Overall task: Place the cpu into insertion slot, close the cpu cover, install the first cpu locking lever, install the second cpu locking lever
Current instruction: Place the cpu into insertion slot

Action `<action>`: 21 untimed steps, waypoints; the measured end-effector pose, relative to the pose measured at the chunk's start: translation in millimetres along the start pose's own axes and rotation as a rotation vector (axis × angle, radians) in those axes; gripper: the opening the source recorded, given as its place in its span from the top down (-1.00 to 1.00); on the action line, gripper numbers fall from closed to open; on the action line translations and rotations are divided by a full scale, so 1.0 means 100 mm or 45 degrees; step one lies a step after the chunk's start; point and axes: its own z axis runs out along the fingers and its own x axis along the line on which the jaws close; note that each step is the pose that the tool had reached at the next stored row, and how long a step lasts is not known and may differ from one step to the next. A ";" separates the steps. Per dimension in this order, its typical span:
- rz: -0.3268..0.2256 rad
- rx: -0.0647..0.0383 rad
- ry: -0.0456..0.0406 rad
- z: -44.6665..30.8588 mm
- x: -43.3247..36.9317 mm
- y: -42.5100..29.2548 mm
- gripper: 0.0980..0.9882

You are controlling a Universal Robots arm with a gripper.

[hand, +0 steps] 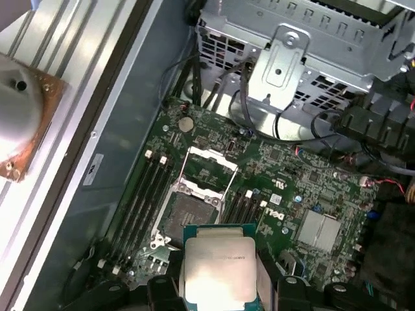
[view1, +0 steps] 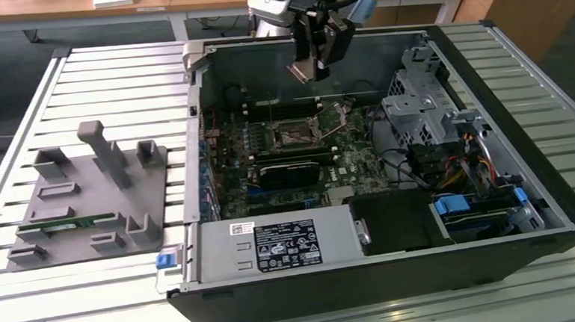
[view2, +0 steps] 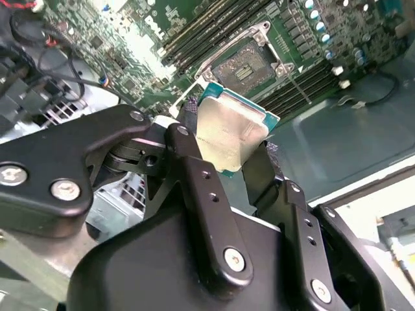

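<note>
Gripping the cpu [view2: 228, 129] by two opposite edges, the gripper [view1: 312, 70] hung over the open computer case [view1: 376, 294], well above the insertion slot [hand: 189, 217], which lay bare below it with the cpu cover [hand: 209, 170] raised.

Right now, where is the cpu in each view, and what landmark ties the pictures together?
Exterior view: the cpu hangs in the tool, above the open case and well above the motherboard.
Second wrist view: the cpu is clamped in the tool, metal top showing, clear of the board.
First wrist view: the cpu is held in the tool, off the board.
Shared landmark: the empty insertion slot.
</note>
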 end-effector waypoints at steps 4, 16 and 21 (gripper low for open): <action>0.080 -0.001 -0.008 0.010 0.000 -0.001 0.03; 0.241 -0.001 -0.033 0.071 0.001 -0.006 0.03; 0.298 -0.002 -0.038 0.124 0.007 -0.009 0.03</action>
